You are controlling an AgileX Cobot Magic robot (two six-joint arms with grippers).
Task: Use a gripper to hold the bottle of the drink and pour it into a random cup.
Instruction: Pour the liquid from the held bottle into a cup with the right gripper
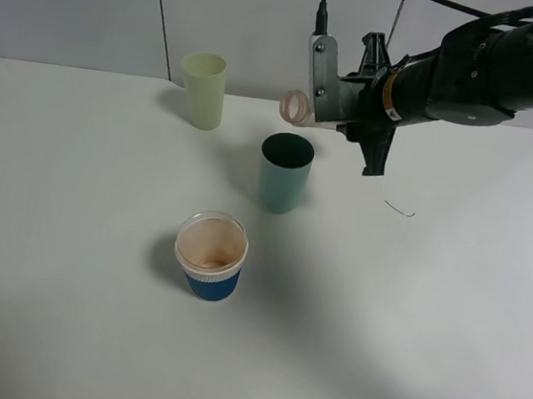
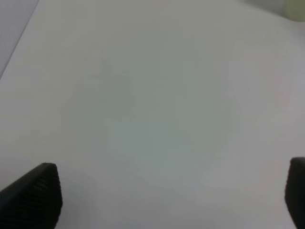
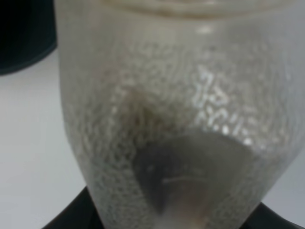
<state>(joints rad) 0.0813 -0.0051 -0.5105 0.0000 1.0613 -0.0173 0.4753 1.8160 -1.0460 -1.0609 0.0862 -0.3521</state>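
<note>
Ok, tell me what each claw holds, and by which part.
The right claw grips the bottle by its body, the neck sticking out sideways. The left claw is open, holding nothing.

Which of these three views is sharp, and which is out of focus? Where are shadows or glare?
Exterior high view: fairly sharp, soft shadows left of the teal cup, the pale yellow-green cup and the blue-sleeved cup. Left wrist view: blurred, only bare table and the dark tips of the left tool. Right wrist view: the bottle fills the picture, out of focus, with small bright glints.
</note>
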